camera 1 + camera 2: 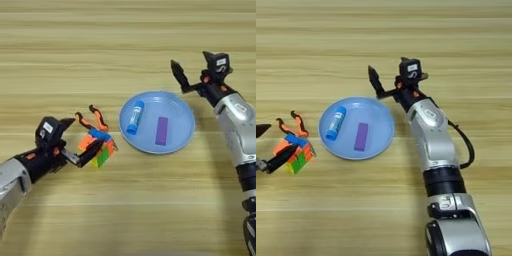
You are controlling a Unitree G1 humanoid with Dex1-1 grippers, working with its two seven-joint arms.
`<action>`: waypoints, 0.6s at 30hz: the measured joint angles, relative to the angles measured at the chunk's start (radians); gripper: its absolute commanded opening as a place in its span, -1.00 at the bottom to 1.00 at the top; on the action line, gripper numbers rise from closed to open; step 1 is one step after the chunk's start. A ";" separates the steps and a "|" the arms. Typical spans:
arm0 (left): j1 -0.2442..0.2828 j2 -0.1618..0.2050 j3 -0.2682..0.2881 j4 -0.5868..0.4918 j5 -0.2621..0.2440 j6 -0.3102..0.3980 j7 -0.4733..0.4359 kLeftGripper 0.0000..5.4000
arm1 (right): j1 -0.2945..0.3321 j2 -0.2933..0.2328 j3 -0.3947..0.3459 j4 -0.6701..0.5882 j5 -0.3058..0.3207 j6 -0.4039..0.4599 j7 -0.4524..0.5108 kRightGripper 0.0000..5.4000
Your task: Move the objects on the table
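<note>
Left hand (84,141) is open at the puzzle cube (97,146) beside the pliers (91,118), apparently for lifting; glue stick (135,117) and purple block (161,130) lie in the plate (185,116); right hand (192,75) hovers beyond, spread.

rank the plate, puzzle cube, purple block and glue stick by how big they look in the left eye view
1. plate, clearly largest
2. puzzle cube
3. purple block and glue stick, which look about alike

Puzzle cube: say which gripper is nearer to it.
Left. The left gripper is open, with one finger over the puzzle cube; the right gripper sits beyond the plate.
</note>
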 measured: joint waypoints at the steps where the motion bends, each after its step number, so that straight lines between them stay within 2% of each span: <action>1: 0.001 0.000 -0.005 0.000 0.000 0.000 -0.001 1.00 | -0.011 -0.007 -0.015 0.016 -0.012 -0.020 -0.033 0.99; 6: 0.001 0.000 -0.014 0.000 0.000 0.000 -0.002 1.00 | -0.043 -0.050 -0.075 0.076 -0.090 -0.117 -0.194 0.99; 10: 0.001 0.000 -0.021 0.000 0.000 0.000 -0.001 1.00 | -0.059 -0.074 -0.118 0.138 -0.098 -0.137 -0.271 0.99; 18: 0.001 0.003 -0.023 0.003 0.000 0.004 0.001 1.00 | -0.062 -0.110 -0.173 0.159 -0.082 -0.168 -0.296 0.99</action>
